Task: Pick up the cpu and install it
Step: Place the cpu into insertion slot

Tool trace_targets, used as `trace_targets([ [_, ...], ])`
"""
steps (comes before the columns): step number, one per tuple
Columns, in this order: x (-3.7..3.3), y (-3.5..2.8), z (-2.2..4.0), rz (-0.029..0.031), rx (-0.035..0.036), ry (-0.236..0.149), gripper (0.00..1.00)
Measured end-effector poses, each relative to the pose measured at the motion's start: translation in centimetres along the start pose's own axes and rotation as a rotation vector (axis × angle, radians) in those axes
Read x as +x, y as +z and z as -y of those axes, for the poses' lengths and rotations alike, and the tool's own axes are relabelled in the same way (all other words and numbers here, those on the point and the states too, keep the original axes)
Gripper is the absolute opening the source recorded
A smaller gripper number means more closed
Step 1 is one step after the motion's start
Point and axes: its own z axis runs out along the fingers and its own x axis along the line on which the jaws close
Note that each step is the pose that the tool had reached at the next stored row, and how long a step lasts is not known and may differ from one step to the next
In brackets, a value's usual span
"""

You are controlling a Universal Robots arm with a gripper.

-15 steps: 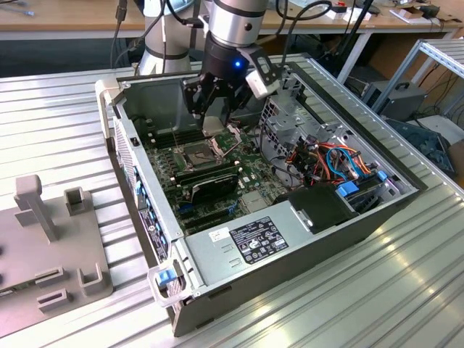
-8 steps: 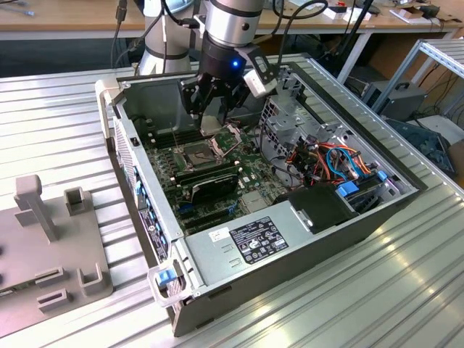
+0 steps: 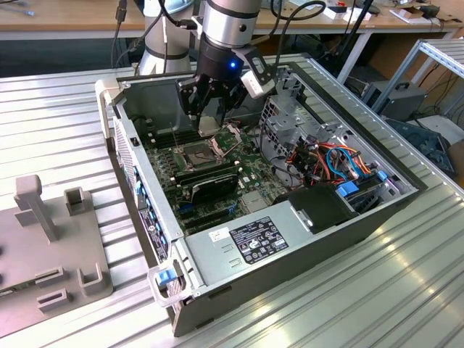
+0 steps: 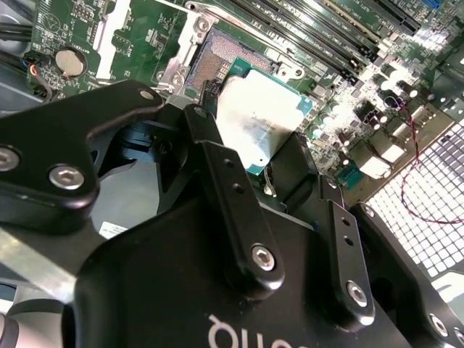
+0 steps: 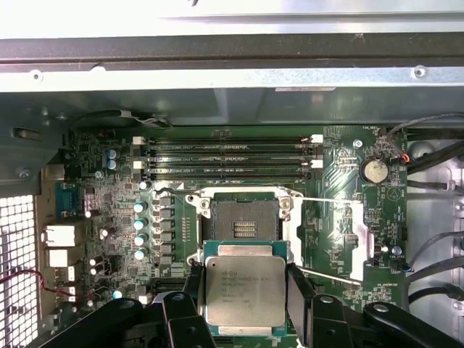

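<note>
End effector (image 5: 246, 293) gripping cpu (image 5: 245, 286), seemingly over socket (image 5: 243, 217)

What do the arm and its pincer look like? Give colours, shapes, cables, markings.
The silver-grey cylindrical metal arm ends in a black wrist with a small blue light. Black cables loop beside it. The black metal pincer has jointed fingers with silver screws and white lettering.

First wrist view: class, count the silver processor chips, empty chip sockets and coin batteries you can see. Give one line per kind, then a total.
Processor chip: 1
Empty chip socket: 1
Coin battery: 1
Total: 3
</note>
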Motion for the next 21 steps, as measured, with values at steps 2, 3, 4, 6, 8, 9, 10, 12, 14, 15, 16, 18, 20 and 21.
trace_targets([
  [2,0.0,0.02,0.0,0.0,0.0,0.0,0.55],
  [3,0.0,0.03,0.0,0.0,0.0,0.0,0.55],
  [4,0.0,0.03,0.0,0.0,0.0,0.0,0.55],
  [6,0.0,0.03,0.0,0.0,0.0,0.0,0.55],
  [8,0.0,0.04,0.0,0.0,0.0,0.0,0.55],
  [9,0.0,0.04,0.0,0.0,-0.0001,0.0,0.55],
  [10,0.0,0.04,0.0,-0.0001,-0.0001,0.0,0.55],
  [12,0.0,0.04,0.0,0.0,-0.0001,0.001,0.55],
  [14,0.0,0.05,0.0,0.0,-0.0003,0.012,0.55],
  [15,0.0,0.06,0.0,0.0001,-0.0006,0.021,0.55],
  [16,0.0,0.07,0.0,0.0001,-0.0009,0.033,0.55],
  [18,0.0,0.09,0.0,0.0003,-0.0017,0.063,0.55],
  [20,0.0,0.16,0.0,0.0006,-0.0035,0.126,0.55],
  [21,0.0,0.17,0.0,0.0006,-0.0039,0.142,0.55],
])
